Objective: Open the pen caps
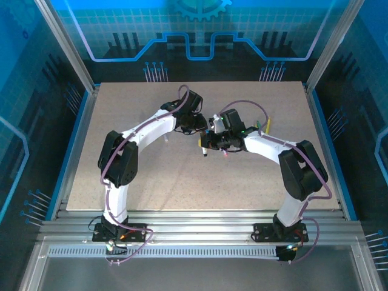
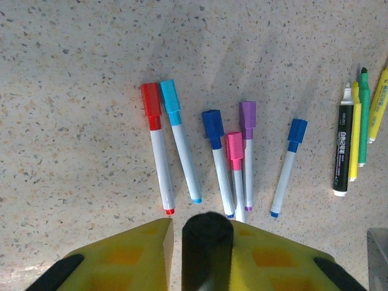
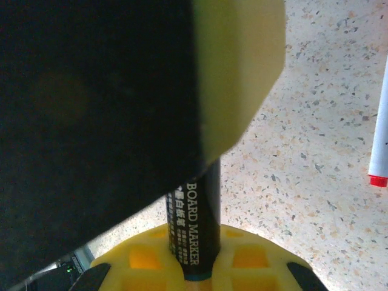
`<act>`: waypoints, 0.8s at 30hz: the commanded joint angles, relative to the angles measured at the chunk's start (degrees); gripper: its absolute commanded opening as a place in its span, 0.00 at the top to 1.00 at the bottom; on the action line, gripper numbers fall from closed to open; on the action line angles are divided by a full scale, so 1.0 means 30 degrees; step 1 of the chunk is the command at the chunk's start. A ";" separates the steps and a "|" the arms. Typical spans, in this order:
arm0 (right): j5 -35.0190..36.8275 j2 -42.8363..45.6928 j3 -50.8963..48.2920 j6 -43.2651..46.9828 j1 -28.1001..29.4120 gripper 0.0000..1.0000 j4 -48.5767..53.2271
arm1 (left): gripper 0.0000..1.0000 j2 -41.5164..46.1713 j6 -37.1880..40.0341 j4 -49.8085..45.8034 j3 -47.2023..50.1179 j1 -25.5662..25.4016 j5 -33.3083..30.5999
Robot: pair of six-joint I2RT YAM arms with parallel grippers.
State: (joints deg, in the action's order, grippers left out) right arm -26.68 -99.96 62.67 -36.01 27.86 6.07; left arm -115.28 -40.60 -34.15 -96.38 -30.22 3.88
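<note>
Closing on the black cap point(image 2: 207, 237), the left gripper point(image 2: 206, 254) is facing the right gripper point(image 3: 197, 264), itself clasping the marker barrel point(image 3: 195, 224).

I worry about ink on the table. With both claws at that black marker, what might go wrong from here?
1. The right claw grips the black board marker by its body and the left claw is closing on its far end; if the cap gives suddenly, the marker could jerk loose.
2. The capped pens lie on the table ahead of the left claw, so a dropped piece may scatter them.
</note>
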 commanded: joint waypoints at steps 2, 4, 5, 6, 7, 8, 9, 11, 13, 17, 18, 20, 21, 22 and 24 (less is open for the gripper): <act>-0.0541 0.0688 -0.0095 0.0241 0.0258 1.00 0.0108 | 0.80 -0.0796 -0.0046 -0.1003 -0.0677 0.0199 -0.0762; -0.0571 0.0799 -0.0182 0.0284 0.0336 1.00 0.0301 | 0.93 -0.0910 0.0012 -0.1092 -0.0822 0.0294 -0.0842; -0.0622 0.0895 -0.0279 0.0313 0.0363 1.00 0.0444 | 1.00 -0.1003 0.0096 -0.1226 -0.0980 0.0357 -0.0964; -0.0642 0.1092 -0.0483 0.0358 0.0400 1.00 0.0664 | 1.00 -0.1088 0.0186 -0.1425 -0.1133 0.0417 -0.1280; -0.0701 0.1331 -0.0731 0.0387 0.0437 1.00 0.0877 | 1.00 -0.1106 0.0311 -0.1502 -0.1229 0.0510 -0.1655; -0.0865 0.1784 -0.1191 0.0402 0.0515 1.00 0.1291 | 1.00 -0.1129 0.0471 -0.1632 -0.1366 0.0607 -0.2236; -0.1095 0.2256 -0.1657 0.0376 0.0560 1.00 0.1696 | 1.00 -0.1200 0.0600 -0.1782 -0.1556 0.0786 -0.2713; -0.1423 0.4006 -0.3174 0.0288 0.0886 1.00 0.2769 | 1.00 -0.1441 0.0779 -0.2172 -0.2087 0.1248 -0.3229; -0.1265 0.6060 -0.4757 0.0234 0.1384 1.00 0.3778 | 1.00 -0.1685 0.0959 -0.2243 -0.2532 0.1611 -0.3593; -0.0803 0.9870 -0.6780 -0.0487 0.1943 1.00 0.5377 | 1.00 -0.2420 0.1163 -0.2543 -0.3772 0.1781 -0.4021; -0.0473 1.0440 -0.6893 -0.0561 0.1899 1.00 0.5681 | 1.00 -0.2619 0.1044 -0.2533 -0.3969 0.1781 -0.3904; -0.0309 1.0840 -0.6860 -0.0477 0.1683 1.00 0.5898 | 1.00 -0.2830 0.0777 -0.2479 -0.4141 0.1754 -0.3750; -0.0016 1.0852 -0.6737 -0.0353 0.1468 1.00 0.6016 | 1.00 -0.2862 0.0732 -0.2421 -0.4143 0.1730 -0.3604; 0.0285 1.0836 -0.6605 -0.0157 0.1176 1.00 0.6145 | 1.00 -0.2887 0.0776 -0.2450 -0.4129 0.1701 -0.3483; 0.2002 1.0463 -0.5987 0.0422 0.0044 1.00 0.6983 | 1.00 -0.2805 0.1126 -0.2650 -0.3978 0.1664 -0.3614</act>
State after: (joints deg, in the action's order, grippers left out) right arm -26.52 -67.46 42.50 -36.86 31.73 21.02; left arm -123.46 -38.87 -40.84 -107.33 -23.35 -5.39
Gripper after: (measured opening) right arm 0.114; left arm 0.124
